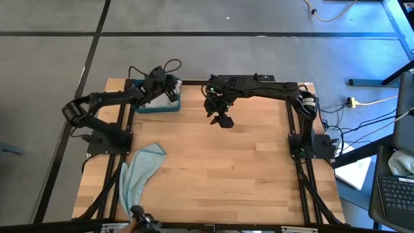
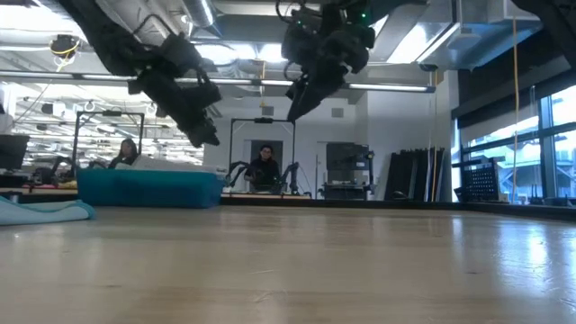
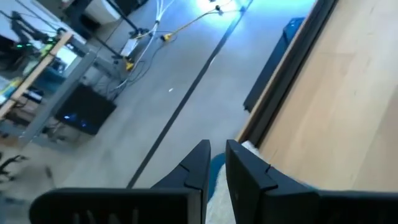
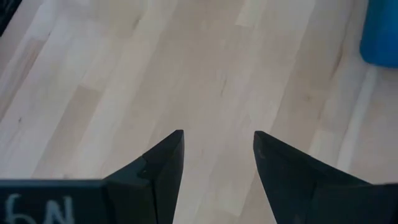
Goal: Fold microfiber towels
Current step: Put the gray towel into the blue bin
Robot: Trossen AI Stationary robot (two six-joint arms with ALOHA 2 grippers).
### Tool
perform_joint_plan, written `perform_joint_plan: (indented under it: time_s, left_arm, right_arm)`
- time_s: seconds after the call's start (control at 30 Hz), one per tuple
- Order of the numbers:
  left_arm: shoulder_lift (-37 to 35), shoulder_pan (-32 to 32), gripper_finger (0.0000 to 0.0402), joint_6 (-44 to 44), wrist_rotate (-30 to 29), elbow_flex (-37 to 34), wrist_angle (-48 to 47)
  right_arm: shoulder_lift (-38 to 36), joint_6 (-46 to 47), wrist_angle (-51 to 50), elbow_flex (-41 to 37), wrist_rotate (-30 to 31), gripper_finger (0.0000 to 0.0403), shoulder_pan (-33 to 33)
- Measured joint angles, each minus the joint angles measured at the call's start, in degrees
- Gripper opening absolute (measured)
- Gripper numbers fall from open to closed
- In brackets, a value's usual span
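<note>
Left end effector (image 1: 169,86) above the blue tray (image 1: 155,107) at the bench's (image 1: 213,175) far left corner, fingers nearly pressed together, gripping nothing visible. Right end effector (image 1: 223,120) hangs spread and empty near the far edge's middle. Pale blue towel (image 1: 139,169) lies crumpled near the left edge. Bench middle and right side bare wood.

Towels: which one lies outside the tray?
The pale teal towel, crumpled on the table's near-left edge, beside the left arm's base; the others sit in the blue tray.

floor (image 1: 194,19): grey, dark seams | windows (image 2: 513,153): right wall | ceiling lights (image 2: 396,40): bright
</note>
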Motion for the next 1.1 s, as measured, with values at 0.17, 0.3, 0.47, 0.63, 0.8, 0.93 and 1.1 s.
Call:
perform_joint_plan:
  time_s: [0.17, 0.3, 0.47, 0.63, 0.8, 0.93, 1.1]
  left_arm:
    - [8.3, 0.6, 0.0042, 2.4, 0.8, 0.0, 10.0]
    - [14.7, 0.7, 0.0042, 5.2, -4.4, 0.0, 14.3]
    - [18.7, 0.1, 0.0042, 5.2, -5.4, 2.5, 10.7]
    - [19.3, -1.2, 0.0042, 3.4, -5.9, 5.9, -1.3]
    - [18.8, -3.2, 0.0042, 2.3, -4.7, 9.4, -12.3]
    - [17.7, -4.3, 0.0042, 2.1, -8.5, 11.6, -16.2]
    - [11.7, -4.9, 0.0042, 2.3, -14.5, 13.7, -22.2]
  right_arm:
    - [0.0, 0.0, 2.6, 0.1, -3.4, 0.0195, 1.6]
    - [0.0, 0.1, 2.8, 0.1, -4.3, 0.0195, 3.5]
    - [0.0, 0.1, 2.6, -0.4, -4.3, 0.0195, 5.6]
    - [0.0, 0.4, 0.9, -0.4, -4.3, 0.0195, 6.5]
    - [-0.1, 0.4, 0.8, -0.4, -4.3, 0.0195, 6.6]
    - [-0.1, 0.4, 0.9, -0.4, -4.3, 0.0195, 6.6]
    - [-0.1, 0.4, 0.0, -0.4, -4.3, 0.0195, 6.6]
